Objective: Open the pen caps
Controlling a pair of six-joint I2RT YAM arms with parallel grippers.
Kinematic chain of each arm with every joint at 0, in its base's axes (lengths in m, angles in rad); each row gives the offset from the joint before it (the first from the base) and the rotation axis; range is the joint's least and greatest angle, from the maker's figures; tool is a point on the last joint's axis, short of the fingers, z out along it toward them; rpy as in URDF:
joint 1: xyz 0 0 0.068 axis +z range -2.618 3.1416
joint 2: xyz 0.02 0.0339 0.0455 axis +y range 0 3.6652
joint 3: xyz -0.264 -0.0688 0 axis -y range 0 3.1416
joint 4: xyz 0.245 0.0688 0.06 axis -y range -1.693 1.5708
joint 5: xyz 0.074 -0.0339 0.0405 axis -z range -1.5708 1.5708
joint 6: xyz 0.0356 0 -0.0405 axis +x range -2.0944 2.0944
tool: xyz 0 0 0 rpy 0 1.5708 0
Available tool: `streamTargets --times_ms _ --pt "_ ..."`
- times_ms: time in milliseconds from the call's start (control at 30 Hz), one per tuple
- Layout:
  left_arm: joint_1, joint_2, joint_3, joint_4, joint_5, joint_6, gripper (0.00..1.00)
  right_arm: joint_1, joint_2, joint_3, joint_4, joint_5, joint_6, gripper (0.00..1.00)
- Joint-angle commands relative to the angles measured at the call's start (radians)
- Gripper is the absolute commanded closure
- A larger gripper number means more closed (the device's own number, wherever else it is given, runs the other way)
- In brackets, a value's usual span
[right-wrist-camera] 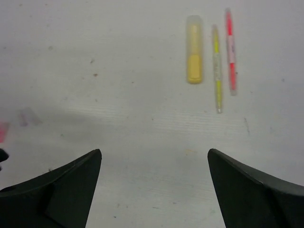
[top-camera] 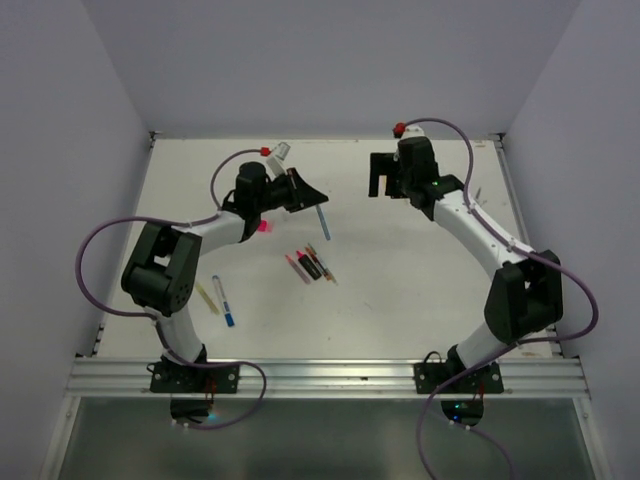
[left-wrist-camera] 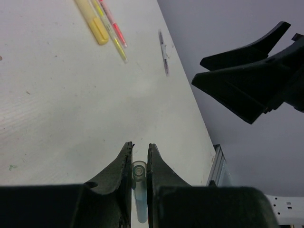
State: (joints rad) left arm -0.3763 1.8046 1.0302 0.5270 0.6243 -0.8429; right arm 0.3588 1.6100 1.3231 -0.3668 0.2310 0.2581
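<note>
Left wrist view: left hand [left-wrist-camera: 139, 148] clamped on a blue pen [left-wrist-camera: 138, 202], its clear cap [left-wrist-camera: 138, 171] outward, above the far middle of the table [left-wrist-camera: 57, 95]. Right hand [right-wrist-camera: 154, 153] gapes empty. Step: presenting the pen; next, the right hand probably must pinch the cap and pull.
</note>
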Motion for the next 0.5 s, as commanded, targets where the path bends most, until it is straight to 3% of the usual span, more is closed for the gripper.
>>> streamTargets --times_ms 0,167,300,467 --pt "-0.001 0.006 0.054 -0.031 0.005 0.039 1.00 0.037 0.021 -0.022 0.031 -0.300 -0.051 0.01" --pt "0.013 -0.004 0.059 -0.042 0.000 0.025 1.00 0.120 0.001 -0.113 0.184 -0.484 -0.017 0.01" --pt "0.016 -0.004 0.056 -0.029 0.017 -0.001 1.00 0.152 -0.004 -0.168 0.308 -0.634 0.019 0.15" --pt "0.019 0.010 0.039 0.017 0.037 -0.048 1.00 0.169 -0.038 -0.246 0.408 -0.665 0.049 0.26"
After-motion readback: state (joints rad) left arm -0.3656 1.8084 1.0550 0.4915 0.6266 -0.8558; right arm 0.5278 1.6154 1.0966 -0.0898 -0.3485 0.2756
